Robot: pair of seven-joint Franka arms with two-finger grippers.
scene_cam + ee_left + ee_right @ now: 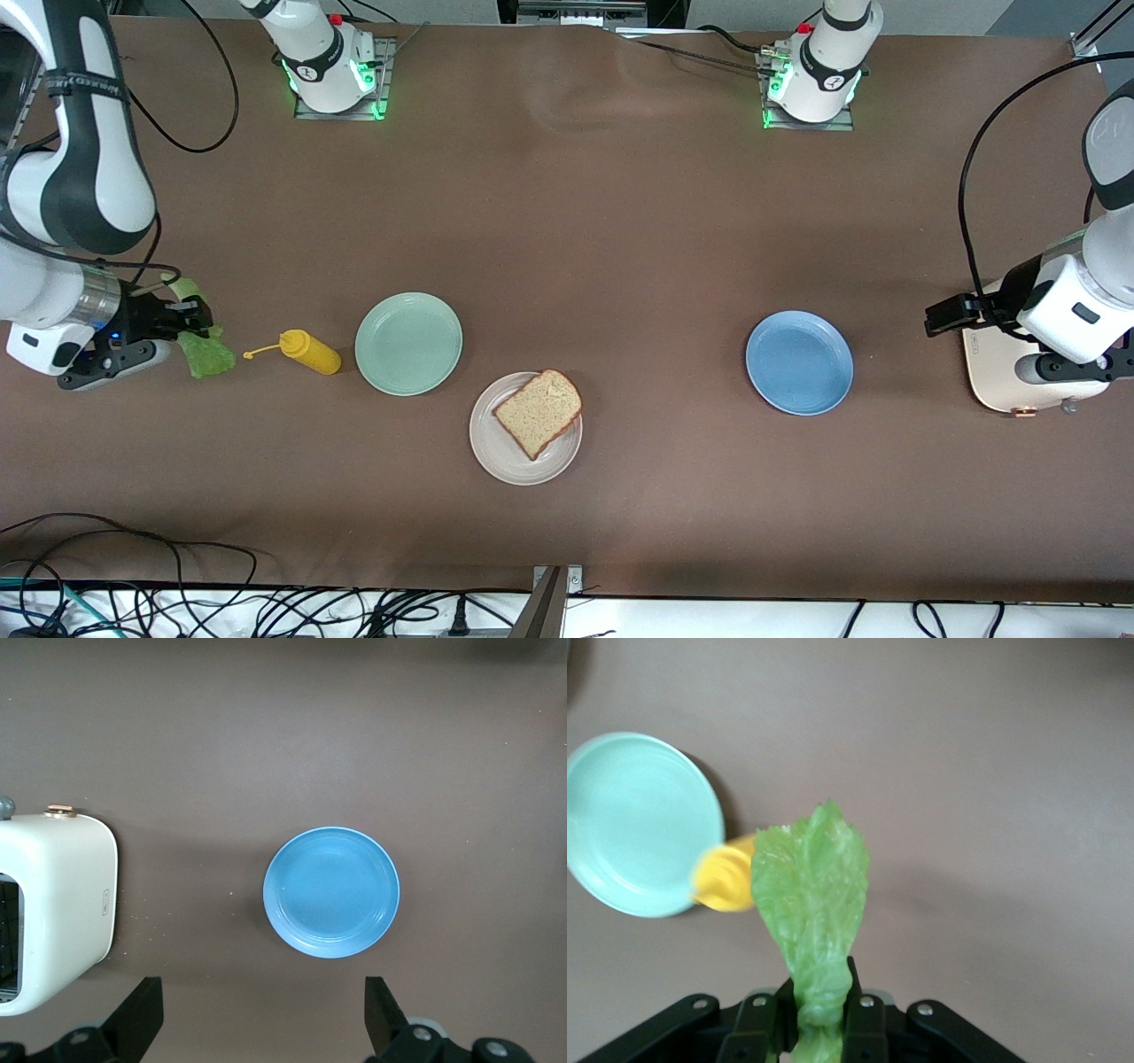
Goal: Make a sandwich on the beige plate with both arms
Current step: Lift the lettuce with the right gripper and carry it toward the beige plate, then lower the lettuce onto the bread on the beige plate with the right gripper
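Lettuce leaf (pixel 811 904) clamped in right gripper (pixel 815 1020) beside yellow bottle (pixel 309 351); left gripper (pixel 264 1014) spread wide, empty, waiting over toaster (pixel 55 904).

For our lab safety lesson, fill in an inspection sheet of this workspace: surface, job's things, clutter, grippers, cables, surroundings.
Surface: brown table, crumbs by the toaster.
Job's things: one bread slice on the beige plate; lettuce held in the air.
Clutter: mustard bottle lying beside the mint plate; blue plate bare.
Grippers: right gripper shut on the lettuce, at the right arm's end; left gripper open, waiting above the toaster.
Cables: black loops at the table's near edge, more by the bases.
Surroundings: pale floor and metal frame parts past the table's edges.
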